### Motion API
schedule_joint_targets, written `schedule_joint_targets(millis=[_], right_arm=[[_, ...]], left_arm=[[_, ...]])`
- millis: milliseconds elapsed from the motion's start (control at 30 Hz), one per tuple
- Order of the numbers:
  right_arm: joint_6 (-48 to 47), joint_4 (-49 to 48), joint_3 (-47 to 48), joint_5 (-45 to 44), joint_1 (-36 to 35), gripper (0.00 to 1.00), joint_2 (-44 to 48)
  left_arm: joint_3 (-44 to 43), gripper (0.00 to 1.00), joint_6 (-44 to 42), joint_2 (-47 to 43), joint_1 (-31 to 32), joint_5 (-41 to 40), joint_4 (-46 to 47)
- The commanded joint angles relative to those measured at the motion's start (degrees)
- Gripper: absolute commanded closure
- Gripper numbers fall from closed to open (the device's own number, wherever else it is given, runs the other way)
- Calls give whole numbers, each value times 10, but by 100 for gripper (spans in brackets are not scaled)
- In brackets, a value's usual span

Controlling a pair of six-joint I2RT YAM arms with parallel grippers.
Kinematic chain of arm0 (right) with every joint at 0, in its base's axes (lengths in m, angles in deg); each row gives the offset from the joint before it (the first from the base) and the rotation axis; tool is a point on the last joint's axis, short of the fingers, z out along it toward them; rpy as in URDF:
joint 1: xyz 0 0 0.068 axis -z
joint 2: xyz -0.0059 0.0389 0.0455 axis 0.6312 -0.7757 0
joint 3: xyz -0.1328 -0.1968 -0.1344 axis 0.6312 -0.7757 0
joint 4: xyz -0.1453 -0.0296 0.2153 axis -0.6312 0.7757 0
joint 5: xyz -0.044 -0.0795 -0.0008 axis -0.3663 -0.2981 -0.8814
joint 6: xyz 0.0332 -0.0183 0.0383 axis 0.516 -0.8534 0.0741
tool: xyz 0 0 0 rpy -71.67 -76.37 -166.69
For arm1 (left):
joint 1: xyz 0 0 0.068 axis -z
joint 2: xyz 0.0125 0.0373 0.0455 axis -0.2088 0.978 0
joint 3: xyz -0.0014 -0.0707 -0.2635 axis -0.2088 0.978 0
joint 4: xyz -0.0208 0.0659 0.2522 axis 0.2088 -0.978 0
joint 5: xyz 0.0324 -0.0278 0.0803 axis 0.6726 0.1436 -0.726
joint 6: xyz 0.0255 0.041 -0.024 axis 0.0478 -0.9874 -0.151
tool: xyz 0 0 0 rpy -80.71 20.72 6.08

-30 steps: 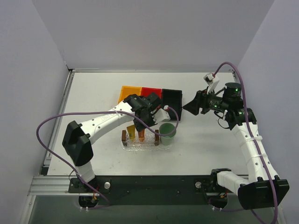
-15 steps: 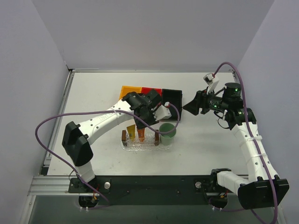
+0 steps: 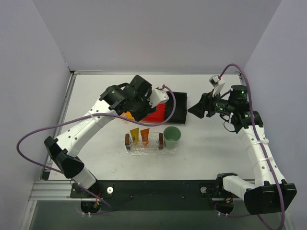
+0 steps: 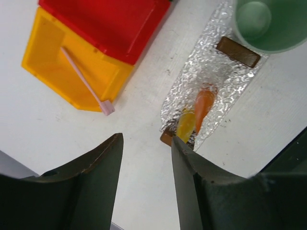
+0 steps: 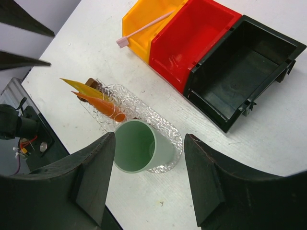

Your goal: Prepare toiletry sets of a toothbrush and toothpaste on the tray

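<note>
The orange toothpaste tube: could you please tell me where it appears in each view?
Top external: orange tube at centre, on the tray, left of the green cup.
Left wrist: orange tube right of centre, below-left of the cup.
Right wrist: orange tube left of centre, above-left of the cup.
Shared landmark: the green cup.

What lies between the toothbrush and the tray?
Just bare table, per the left wrist view: the toothbrush sticks out past the yellow bin, with nothing between it and the tray.
</note>
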Motion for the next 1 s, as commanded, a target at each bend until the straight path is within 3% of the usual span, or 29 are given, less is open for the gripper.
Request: schedule_joint_targets(millis=[0,400,600,967], right_arm=[[-13,-16,-2,16,7,46,-6],[-16,-17,-5,20,6,46,-17],[-16,-17,-5,21,7,46,-23],[-19,-17,-7,23,9,46,-25]], left_arm=[[-21,44,12,-40,-66,2,43],[47,44,-21,21,-215,43,165],[68,44,-34,83,-233,73,217],[6,45,-39,212,-237,97,214]])
